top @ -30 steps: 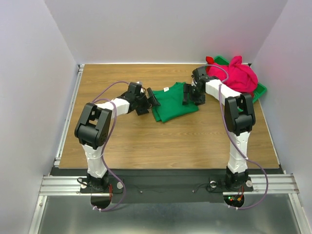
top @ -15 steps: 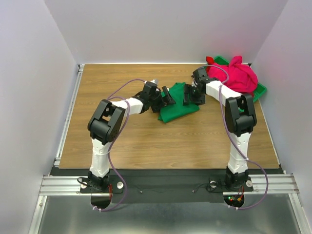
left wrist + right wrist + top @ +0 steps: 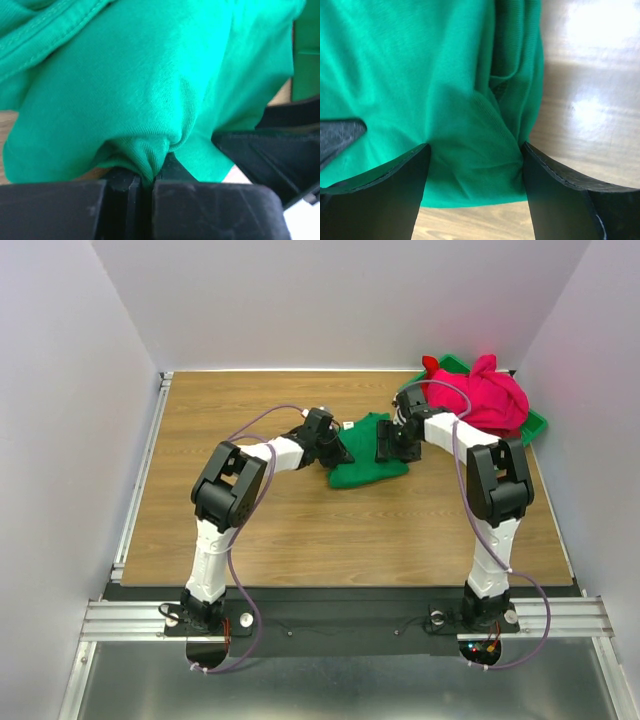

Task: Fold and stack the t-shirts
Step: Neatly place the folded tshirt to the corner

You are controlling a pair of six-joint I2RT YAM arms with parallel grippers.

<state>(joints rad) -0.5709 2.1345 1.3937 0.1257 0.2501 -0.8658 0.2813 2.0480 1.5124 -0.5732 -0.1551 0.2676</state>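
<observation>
The green t-shirt [image 3: 368, 462] lies bunched mid-table, between the two grippers. My left gripper [image 3: 340, 452] is at its left edge, shut on a pinched fold of green cloth [image 3: 145, 150], with the jaws [image 3: 151, 182] nearly together. My right gripper [image 3: 385, 448] is on the shirt's right edge. Its jaws stand wide [image 3: 475, 170], with a creased bunch of the green t-shirt [image 3: 470, 150] pressed between the fingers. The pink t-shirt [image 3: 480, 395] is heaped at the back right, with a bit of red t-shirt [image 3: 430, 364] showing beside it.
A green plastic bin [image 3: 537, 424] holds the pink heap at the back right corner. White walls close in the table on three sides. Bare wood [image 3: 300, 530] lies in front of the shirt. The right gripper's black finger [image 3: 265, 150] shows in the left wrist view.
My left gripper moved right to the shirt's left edge and shut on it, pushing the cloth into a smaller bunch. The right gripper stayed put and narrowed slightly.
</observation>
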